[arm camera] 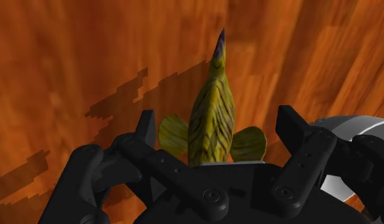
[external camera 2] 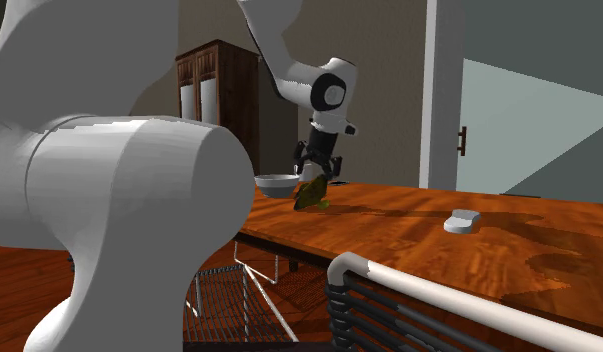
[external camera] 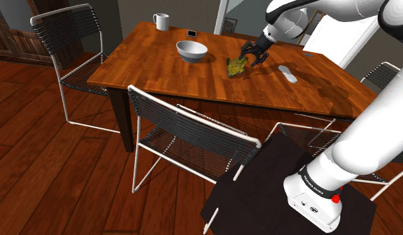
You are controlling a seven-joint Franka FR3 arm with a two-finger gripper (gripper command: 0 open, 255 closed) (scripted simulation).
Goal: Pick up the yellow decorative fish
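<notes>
**A:** Closing on it yet?

**B:** No. My tool [arm camera: 217,124] is spread open, its fingers [arm camera: 291,130] standing either side of the yellow fish [arm camera: 213,102], and neither presses on it as far as I can see. The fish sits right between them, low against the wooden surface [external camera: 193,83], its pointed end aimed away from my palm.

**A:** What could spoil it from here?

**B:** Mostly the fins. They flare out close to my fingertips, so I judge a squeeze may land on them rather than on the body. That could twist the fish or flick it out sideways. It also leans in the second exterior view, and a leaning thing may tip over if one finger meets it first. Pushing lower could jam my fingertips into the surface.

**A:** And its looks?

**B:** Olive-yellow, crossed by dark stripes. The body is slim and tapers to a dark purplish tip. Two rounded fins, one on each side, sit nearest my palm. A slim, smooth-looking body like that gives me little to grip.
</notes>
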